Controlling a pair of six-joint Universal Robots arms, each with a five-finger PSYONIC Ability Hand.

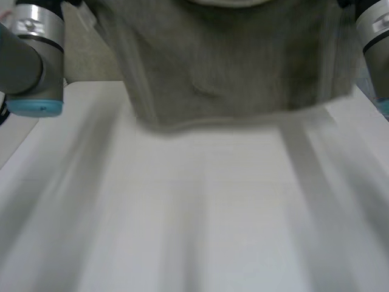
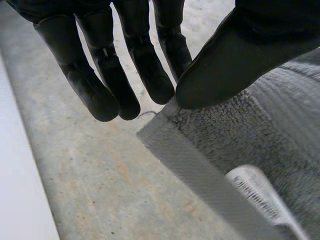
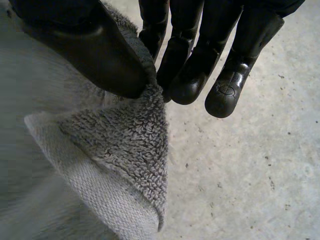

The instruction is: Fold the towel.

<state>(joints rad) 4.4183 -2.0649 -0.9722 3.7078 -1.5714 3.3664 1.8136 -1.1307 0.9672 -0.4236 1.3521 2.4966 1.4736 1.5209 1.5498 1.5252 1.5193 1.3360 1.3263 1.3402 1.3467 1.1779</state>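
The grey towel [image 1: 231, 73] hangs in the air over the far part of the white table [image 1: 200, 213], its lower edge just above the tabletop. One top corner of the towel [image 2: 240, 145] is pinched between the thumb and fingers of my left hand [image 2: 235, 60]. A white label [image 2: 260, 192] sits near that corner, along the hem. The other corner of the towel [image 3: 125, 145] folds over under the thumb of my right hand [image 3: 95, 50], which pinches it against the fingers.
My left arm [image 1: 30, 55] and right arm [image 1: 374, 36] stand raised at the two sides of the towel. Bare concrete shows past the left hand, and the same concrete past the right hand.
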